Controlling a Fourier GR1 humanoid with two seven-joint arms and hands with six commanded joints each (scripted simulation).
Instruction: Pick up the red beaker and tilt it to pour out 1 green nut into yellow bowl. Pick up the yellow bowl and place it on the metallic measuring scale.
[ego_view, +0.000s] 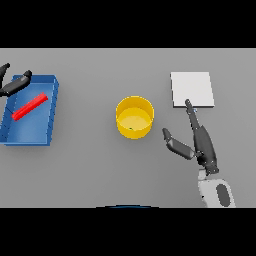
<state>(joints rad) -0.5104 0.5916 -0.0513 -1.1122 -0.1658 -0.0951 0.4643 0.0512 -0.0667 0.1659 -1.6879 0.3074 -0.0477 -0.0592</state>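
A yellow bowl (134, 117) stands upright at the middle of the grey table, with a small dark speck inside near its front wall. To its right lies the flat pale square scale (192, 89). My right hand (200, 141) is open between them, its fingers stretched toward the scale's front edge and its thumb pointing at the bowl, touching neither. A red long object (29, 107) lies tilted inside a blue tray (49, 131) at the far left. My left hand (15, 84) hovers open over that tray's back left corner.
The blue tray takes up the left edge of the table. Bare grey table surface lies between the tray and the bowl and in front of the bowl.
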